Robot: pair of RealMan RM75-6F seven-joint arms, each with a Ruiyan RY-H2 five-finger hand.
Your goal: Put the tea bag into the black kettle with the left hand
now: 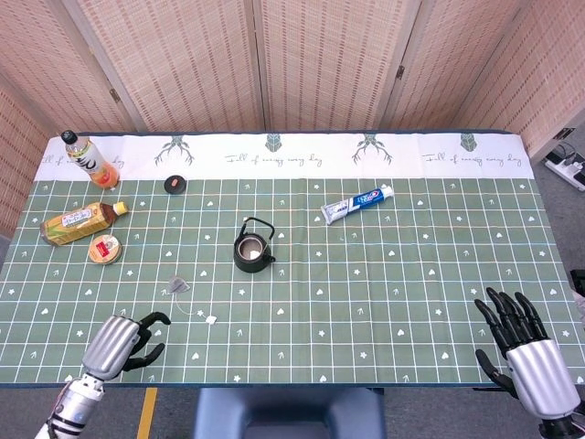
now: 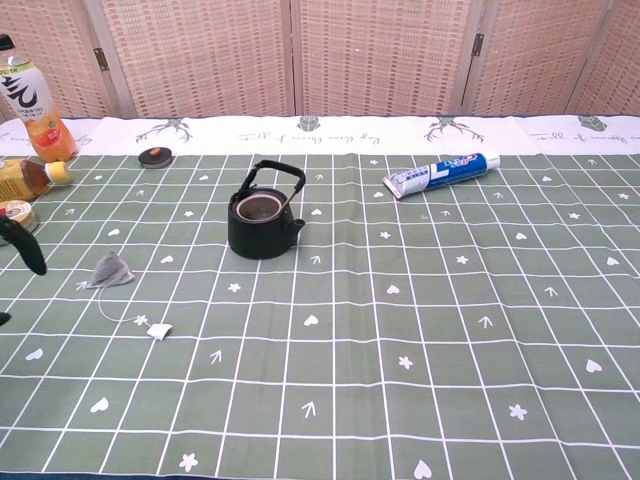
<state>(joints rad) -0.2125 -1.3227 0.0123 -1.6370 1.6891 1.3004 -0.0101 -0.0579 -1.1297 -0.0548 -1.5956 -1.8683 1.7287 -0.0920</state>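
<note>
The left hand [image 1: 117, 341] hovers over the near left edge of the surface [image 1: 384, 302], fingers [image 1: 151, 320] curled, holding nothing. The tea bag [image 1: 178, 285] lies near it, apart from the black kettle [image 1: 253, 247] mid-surface. The right hand [image 1: 526, 352] hovers spread and empty at the near right corner.

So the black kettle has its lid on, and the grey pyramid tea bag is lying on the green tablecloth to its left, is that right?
Not quite. The black kettle has no lid on; the head view looks straight into its open mouth. The rest holds: the grey pyramid tea bag lies on the green tablecloth to the kettle's left.
</note>
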